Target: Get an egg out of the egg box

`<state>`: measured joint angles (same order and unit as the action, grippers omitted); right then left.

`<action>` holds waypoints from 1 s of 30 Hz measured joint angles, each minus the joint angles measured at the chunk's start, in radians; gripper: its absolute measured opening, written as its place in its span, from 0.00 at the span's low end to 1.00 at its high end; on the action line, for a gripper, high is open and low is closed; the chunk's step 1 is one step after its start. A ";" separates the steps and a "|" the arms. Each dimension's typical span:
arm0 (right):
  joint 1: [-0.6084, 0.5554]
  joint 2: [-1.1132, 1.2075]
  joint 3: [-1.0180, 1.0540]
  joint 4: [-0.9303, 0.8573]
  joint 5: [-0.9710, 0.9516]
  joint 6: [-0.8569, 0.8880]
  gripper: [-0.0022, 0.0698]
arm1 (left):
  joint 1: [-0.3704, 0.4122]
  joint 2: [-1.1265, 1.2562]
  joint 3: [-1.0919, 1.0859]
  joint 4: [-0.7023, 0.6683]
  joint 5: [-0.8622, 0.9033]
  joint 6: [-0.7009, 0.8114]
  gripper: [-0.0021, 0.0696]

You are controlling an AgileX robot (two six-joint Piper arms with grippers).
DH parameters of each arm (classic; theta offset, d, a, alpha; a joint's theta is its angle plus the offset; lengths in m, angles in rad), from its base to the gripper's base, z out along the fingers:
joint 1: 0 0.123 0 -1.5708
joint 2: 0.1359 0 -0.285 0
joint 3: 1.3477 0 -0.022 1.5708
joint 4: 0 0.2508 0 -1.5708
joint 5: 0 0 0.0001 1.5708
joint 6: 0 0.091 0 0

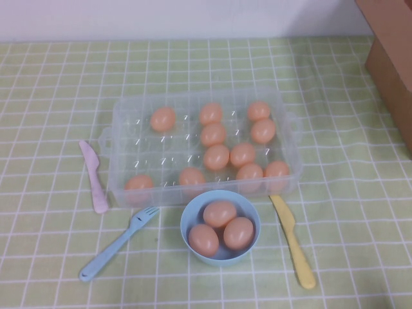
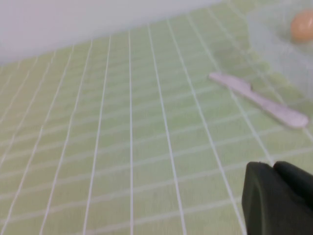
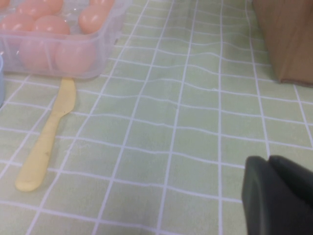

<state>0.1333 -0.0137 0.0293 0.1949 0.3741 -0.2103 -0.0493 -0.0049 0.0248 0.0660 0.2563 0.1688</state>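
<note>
I have both arms off to the sides, left end effector (image 2: 279, 196) and right end effector (image 3: 281, 193) seemingly closed and empty above the worktop (image 1: 347, 129), so the egg box (image 1: 122, 116) lies clear, an egg (image 1: 163, 119) reachable inside.

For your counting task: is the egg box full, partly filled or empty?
Partly filled. The egg box holds eleven eggs, mostly right; many left cells are bare. Three eggs lie in the blue bowl. Neither gripper is over it.

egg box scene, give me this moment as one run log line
egg box: eggs inside | bowl: three eggs | left claw: off box | right claw: off box
</note>
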 joint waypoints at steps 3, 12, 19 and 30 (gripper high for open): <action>0.000 0.000 0.000 0.000 0.000 0.000 0.00 | 0.016 -0.002 0.000 0.000 0.065 0.000 0.02; 0.000 0.000 0.000 0.000 0.000 0.000 0.00 | 0.018 -0.003 0.000 0.000 0.114 0.000 0.02; 0.000 0.000 0.000 0.000 0.000 0.000 0.00 | 0.018 -0.003 0.000 0.000 0.114 0.000 0.02; 0.000 0.000 0.000 0.000 0.000 0.000 0.00 | 0.018 -0.003 0.000 -0.015 0.114 0.000 0.02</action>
